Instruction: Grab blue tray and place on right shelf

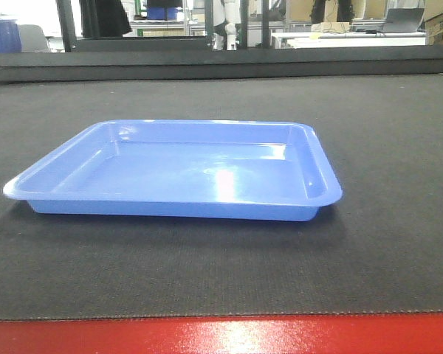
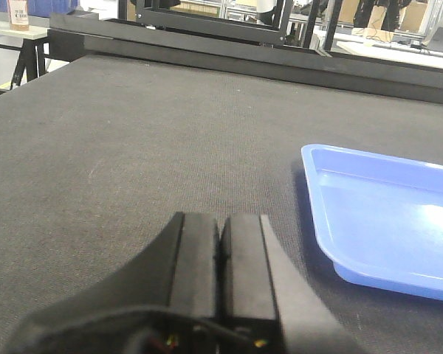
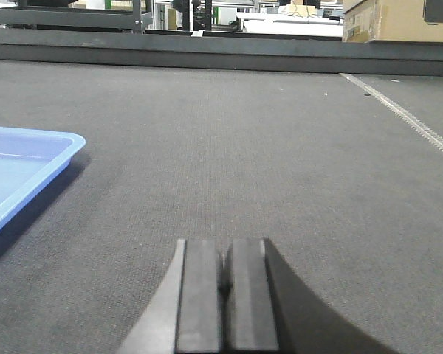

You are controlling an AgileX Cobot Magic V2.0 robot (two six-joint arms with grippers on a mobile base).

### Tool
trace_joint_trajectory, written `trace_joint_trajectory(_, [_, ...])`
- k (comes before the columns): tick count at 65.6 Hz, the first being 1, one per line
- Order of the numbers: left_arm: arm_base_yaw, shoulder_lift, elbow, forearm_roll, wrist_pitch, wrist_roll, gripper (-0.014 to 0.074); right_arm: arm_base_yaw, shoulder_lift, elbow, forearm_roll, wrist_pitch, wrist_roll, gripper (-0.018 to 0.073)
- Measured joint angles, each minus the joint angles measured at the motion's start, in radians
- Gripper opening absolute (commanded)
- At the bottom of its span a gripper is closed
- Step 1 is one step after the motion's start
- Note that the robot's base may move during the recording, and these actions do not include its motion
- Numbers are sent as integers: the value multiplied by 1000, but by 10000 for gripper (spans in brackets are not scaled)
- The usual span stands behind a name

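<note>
Blue tray (image 1: pixel 177 169) lies ungrasped on desk (image 1: pixel 391 133); left pincer (image 2: pixel 220 225) and right pincer (image 3: pixel 223 251) pressed closed, empty; next, open and approach the rim.

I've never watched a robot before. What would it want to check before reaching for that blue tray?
1. Glossy light-blue plastic tray lies flat and empty on the black-matted table: ok.
2. Left claw open for gripping: not ok, it is shut.
3. Right claw open: not ok, also shut.
4. Tray sits between the two claws: ok.
5. Both claws apart from the tray: ok.
6. Steel shelf on the right in sight: cannot tell, no view shows it.
</note>
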Motion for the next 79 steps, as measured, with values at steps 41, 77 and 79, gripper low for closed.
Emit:
trace_joint_trajectory(41, [0, 0, 0, 0, -11, 0, -48, 0, 0, 0, 0, 0, 0, 59])
trace_joint_trajectory(77, [0, 36, -283, 100, 92, 0, -23, 0, 19, -332, 80, 21, 0, 64])
trace_joint_trajectory(79, [0, 57, -335, 109, 127, 2, 7, 0, 41, -392, 82, 69, 0, 81])
